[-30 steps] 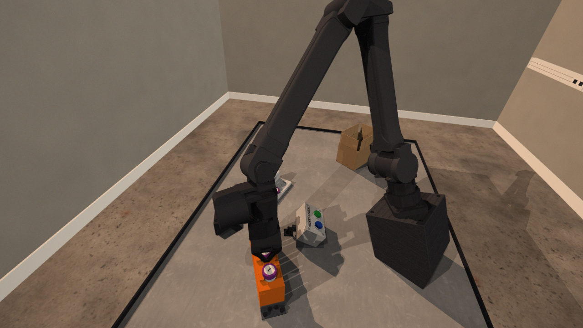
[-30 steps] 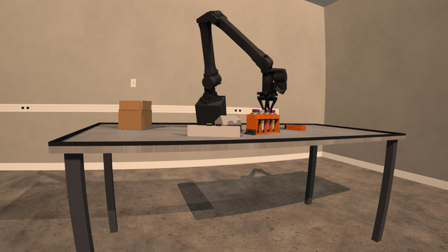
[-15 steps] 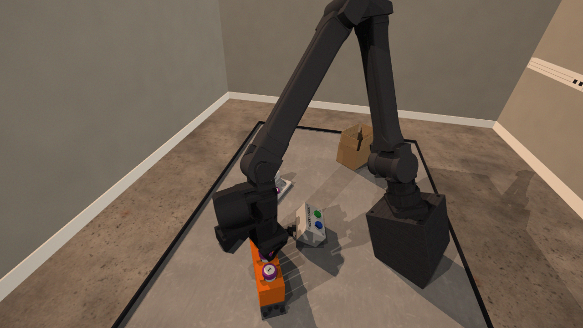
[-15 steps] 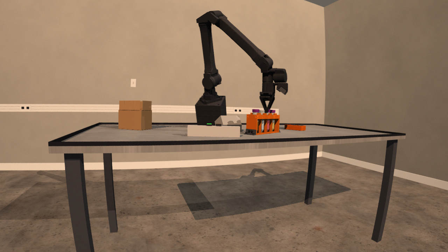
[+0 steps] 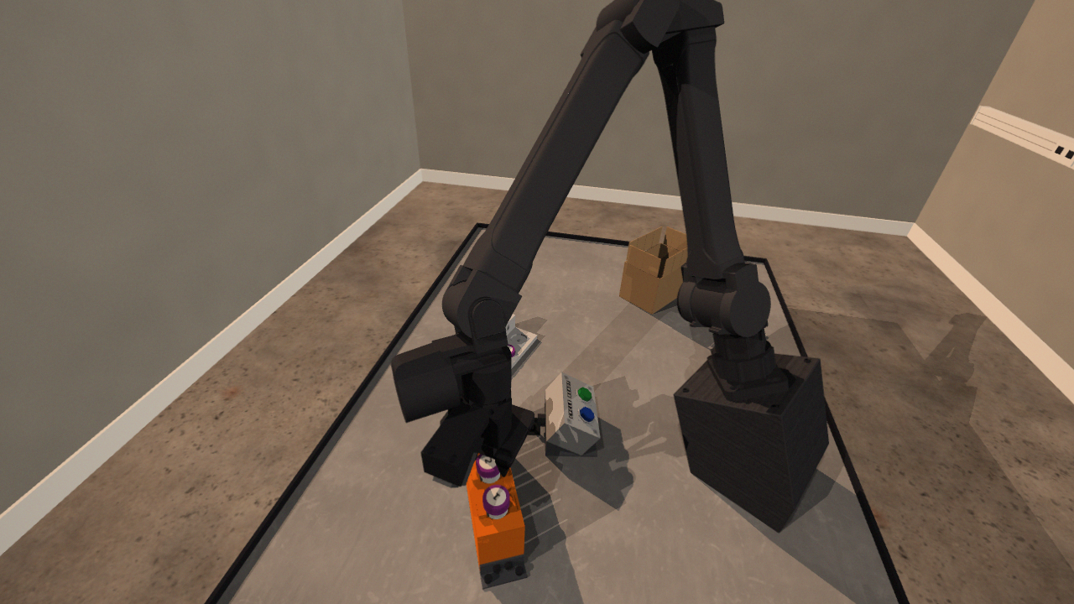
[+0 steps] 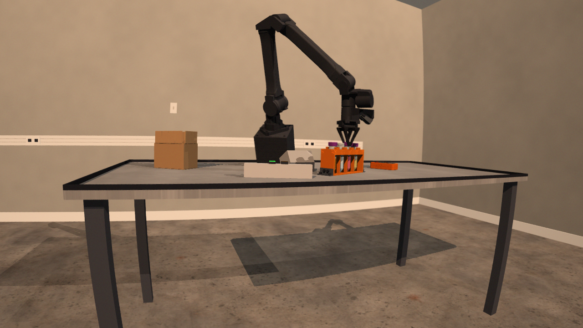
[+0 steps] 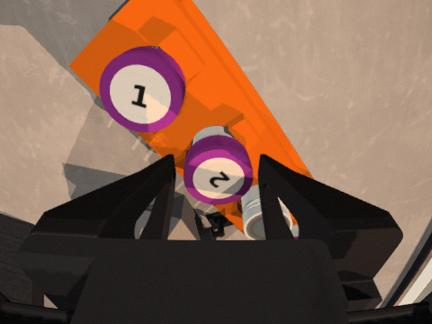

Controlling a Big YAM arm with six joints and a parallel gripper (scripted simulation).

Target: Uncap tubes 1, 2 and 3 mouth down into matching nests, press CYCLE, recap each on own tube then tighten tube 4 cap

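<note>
The claw [image 7: 215, 182] hung with its fingers apart, straddling but not touching cap 2 [image 7: 219, 173] on its tube in the orange decapping station [image 7: 204, 75], apparently re-gripping between screwing turns.
</note>
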